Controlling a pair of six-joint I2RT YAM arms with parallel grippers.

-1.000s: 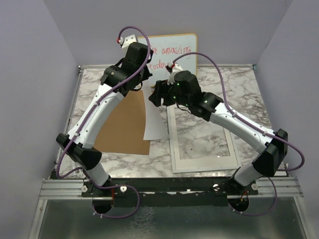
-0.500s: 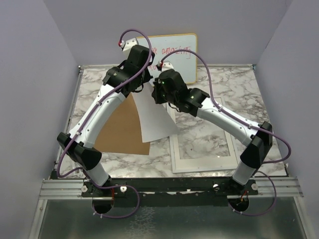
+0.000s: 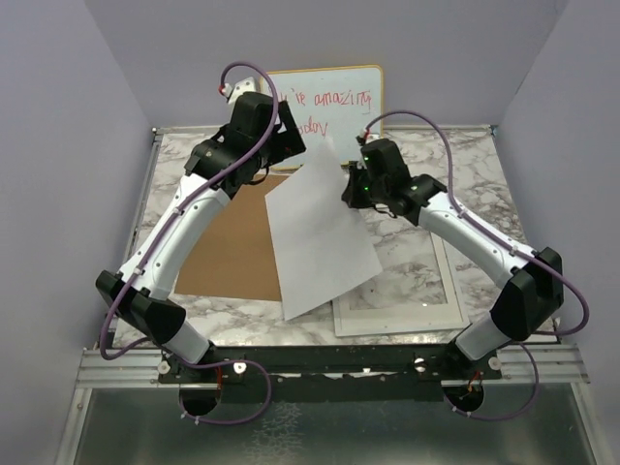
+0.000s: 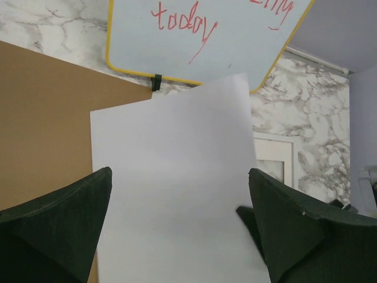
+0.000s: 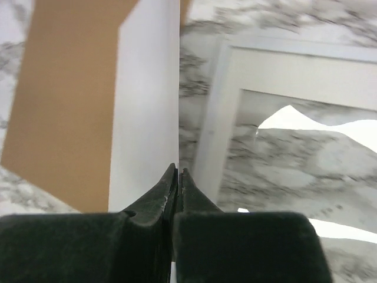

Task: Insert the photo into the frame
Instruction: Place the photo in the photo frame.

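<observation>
Pinching gripper: right gripper (image 5: pixel 177 174), fingers pressed shut on the right edge of the photo (image 5: pixel 147 112)
Right arm: elbow bent at the near right, forearm slanting far and left to the middle of the table (image 3: pixel 465 165)
Left gripper (image 4: pixel 179 174): fingers spread wide, clamping nothing, with the photo showing between them
Left arm: rises from the near left and stretches far, wrist just before the whiteboard (image 3: pixel 339 92)
Photo place: sheet (image 3: pixel 320 232) held at a slant, white back up, over the right edge of the board (image 3: pixel 223 242) and the left side of the frame (image 3: pixel 407 323); whether its near corner touches anything, cannot tell
Photo: thin, plain white rectangular paper
Frame: flat on the right, thin white rim, glossy pane showing marble through it
Board: flat brown rectangle, matte, on the left
Whiteboard: yellow-edged, red handwriting, propped at the far side
Table: grey-veined white marble
Count: two arms, two grippers, one photo, one frame, one board, one whiteboard
</observation>
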